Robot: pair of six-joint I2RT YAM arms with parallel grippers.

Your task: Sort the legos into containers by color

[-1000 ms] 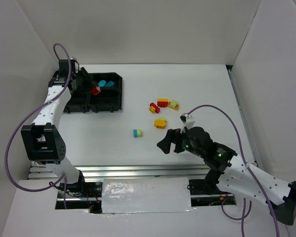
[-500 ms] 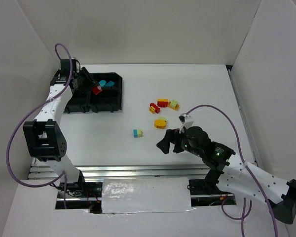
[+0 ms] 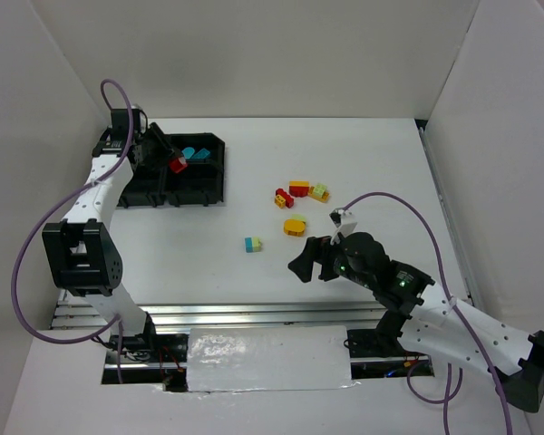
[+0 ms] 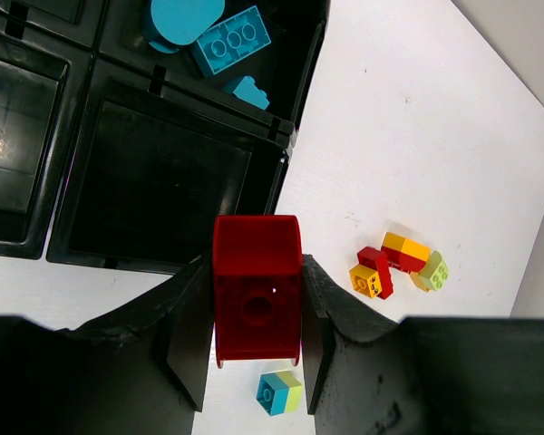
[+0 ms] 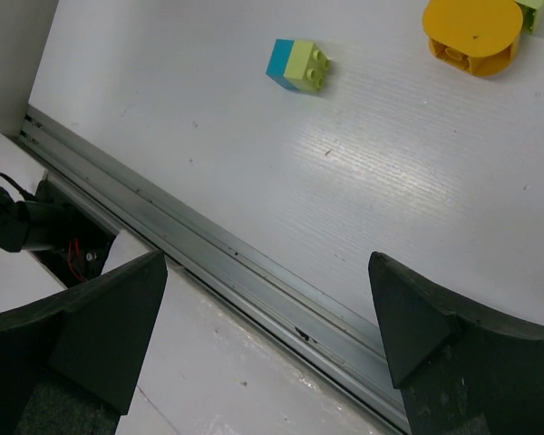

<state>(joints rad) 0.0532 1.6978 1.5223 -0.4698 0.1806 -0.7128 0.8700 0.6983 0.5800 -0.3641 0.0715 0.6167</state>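
Note:
My left gripper (image 3: 170, 162) is shut on a red brick (image 3: 176, 165) and holds it above the black tray (image 3: 219, 186), over its near-right compartment. In the left wrist view the red brick (image 4: 257, 290) sits between both fingers (image 4: 189, 335), with that compartment (image 4: 163, 181) below and teal bricks (image 4: 231, 41) in the far-right one. Loose bricks lie mid-table: a red-yellow one (image 3: 299, 188), a lime one (image 3: 319, 192), another red-yellow one (image 3: 283, 198), a round yellow one (image 3: 295, 225) and a teal-lime one (image 3: 253, 244). My right gripper (image 3: 304, 265) is open and empty, near the yellow one.
White walls enclose the table on three sides. A metal rail (image 5: 254, 272) runs along the near table edge under my right gripper (image 5: 267, 272). The teal-lime brick (image 5: 297, 63) and the round yellow brick (image 5: 472, 32) show ahead of it.
The left arm has shifted very slightly, with the red brick still held over the tray. The right arm has barely moved.

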